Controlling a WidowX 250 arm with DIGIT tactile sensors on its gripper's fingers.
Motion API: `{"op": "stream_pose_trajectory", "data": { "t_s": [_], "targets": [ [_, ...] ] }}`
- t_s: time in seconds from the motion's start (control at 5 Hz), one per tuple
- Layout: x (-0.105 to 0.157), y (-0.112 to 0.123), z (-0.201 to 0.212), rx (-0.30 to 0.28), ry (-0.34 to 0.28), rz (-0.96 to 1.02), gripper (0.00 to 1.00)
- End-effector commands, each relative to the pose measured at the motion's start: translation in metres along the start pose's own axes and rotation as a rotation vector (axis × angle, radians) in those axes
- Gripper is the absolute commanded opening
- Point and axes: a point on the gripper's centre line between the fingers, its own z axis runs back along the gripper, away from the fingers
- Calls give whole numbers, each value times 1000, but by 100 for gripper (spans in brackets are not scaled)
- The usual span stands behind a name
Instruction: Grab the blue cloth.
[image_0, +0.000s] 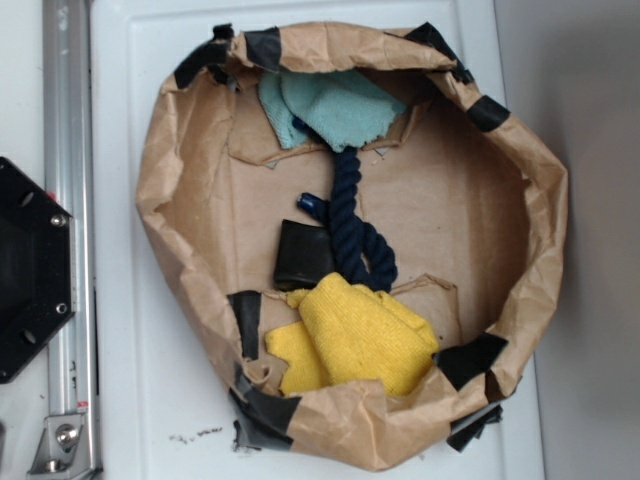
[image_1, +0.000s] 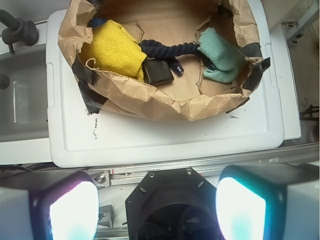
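The blue cloth (image_0: 335, 108) is a pale teal fuzzy cloth lying crumpled at the far end of a brown paper bag nest (image_0: 170, 200). In the wrist view the blue cloth (image_1: 220, 55) lies at the right inside the bag. My gripper (image_1: 157, 210) is open and empty, its two fingers (image_1: 75, 212) wide apart at the bottom of the wrist view, high above the robot base and well short of the bag. The gripper does not show in the exterior view.
A dark navy rope (image_0: 358, 225), a black block (image_0: 303, 254) and a bright yellow cloth (image_0: 355, 338) also lie in the bag. The bag sits on a white lid (image_1: 165, 135). A black robot base (image_0: 30, 270) and metal rail (image_0: 68, 230) stand to the left.
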Motion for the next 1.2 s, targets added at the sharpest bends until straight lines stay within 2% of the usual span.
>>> {"op": "stream_pose_trajectory", "data": {
  "t_s": [0.0,0.4,0.6,0.8,1.0],
  "targets": [
    [0,0,0,0,0,0,100],
    [88,12,-49,70,-9,151,100],
    [121,21,-82,28,6,267,100],
    [137,33,-109,62,-3,515,100],
    [134,41,-128,143,-38,741,100]
  ]
}}
